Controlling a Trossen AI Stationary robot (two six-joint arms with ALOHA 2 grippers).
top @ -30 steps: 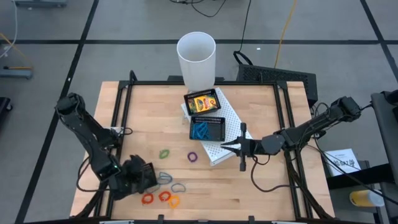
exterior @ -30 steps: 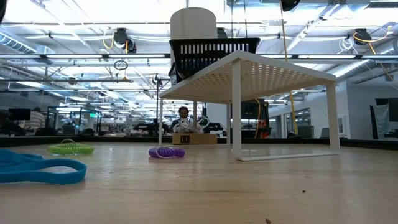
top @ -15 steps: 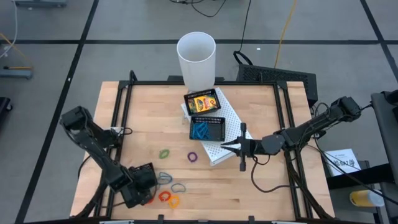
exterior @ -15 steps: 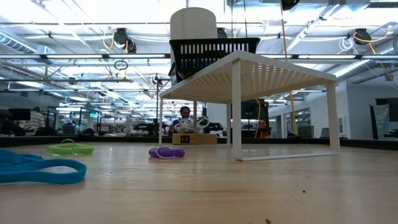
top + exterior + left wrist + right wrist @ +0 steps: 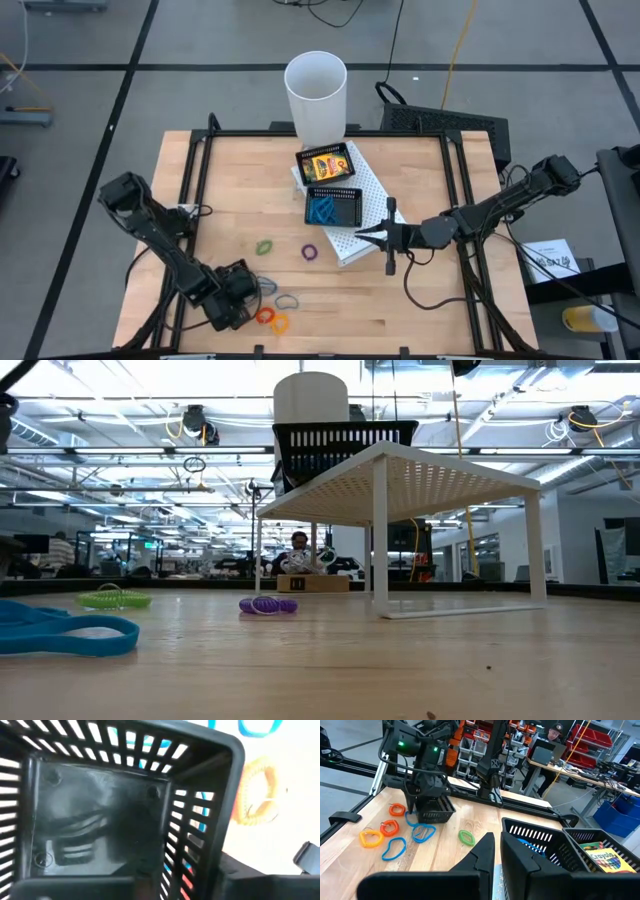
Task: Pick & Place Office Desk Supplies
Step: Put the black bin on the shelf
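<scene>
About to grip a small black basket (image 5: 434, 809) (empty inside), the left gripper (image 5: 232, 300) is closing on its wall.

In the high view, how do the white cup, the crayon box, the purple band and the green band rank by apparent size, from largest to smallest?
1. White cup, clearly the largest, though it stands tall and so nearer the camera.
2. Crayon box.
3. Green band and purple band: they look alike, so I do not rank them.
</scene>
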